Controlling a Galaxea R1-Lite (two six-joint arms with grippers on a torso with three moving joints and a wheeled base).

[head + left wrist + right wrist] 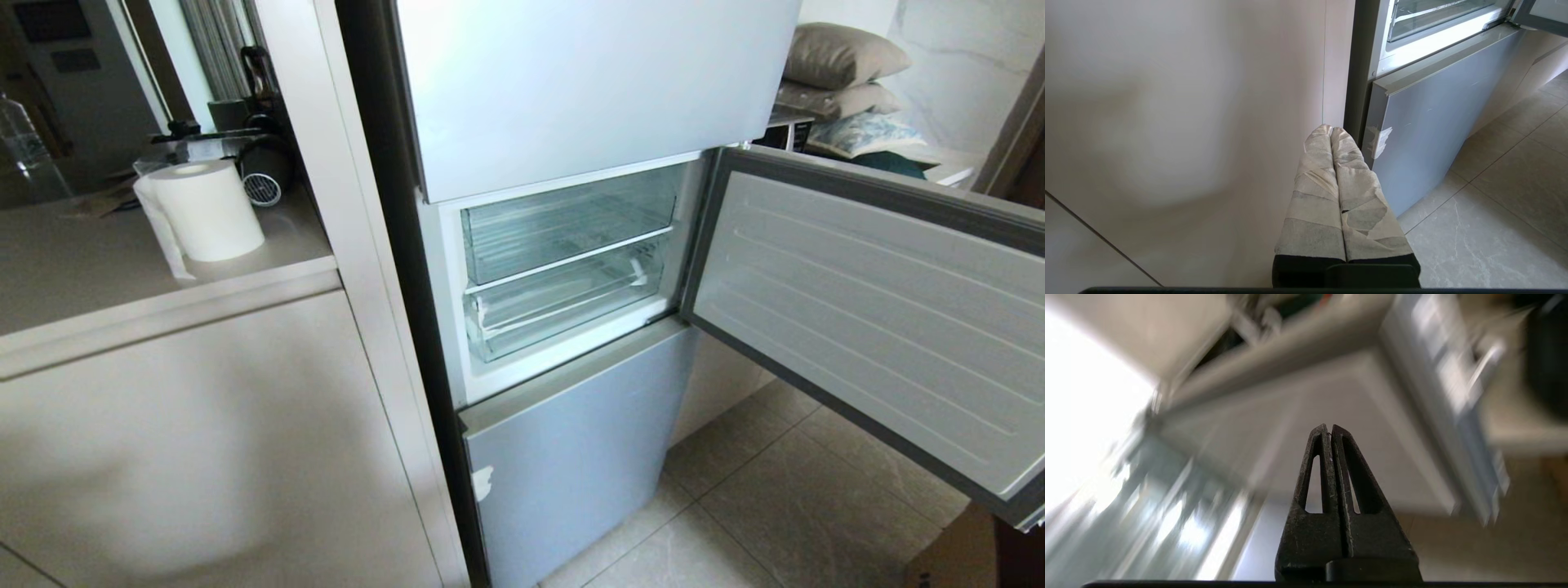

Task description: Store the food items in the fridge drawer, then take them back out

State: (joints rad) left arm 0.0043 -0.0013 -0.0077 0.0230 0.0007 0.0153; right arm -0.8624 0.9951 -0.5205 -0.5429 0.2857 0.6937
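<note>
While the grey fridge door (865, 318) hangs wide open, the transparent clear plastic drawer (571, 306) sits pushed in, so a careless reach by the closed, empty black right gripper (1330, 430) could knock its lipped front instead of hooking it. That drawer and the clear bin (567, 224) above it look empty; the round red food items appear nowhere. Low beside the beige cabinet (1184, 122), the tape-wrapped left gripper (1331, 130) rests closed, empty.

Daylit and evenly bright head view, soft glare on the upper fridge door (588, 82), broad soft shadow on the cabinet front (188, 457), left wrist view sharp, right wrist view heavily motion-blurred with a blown-out white patch, only the right gripper (1330, 430) crisp
</note>
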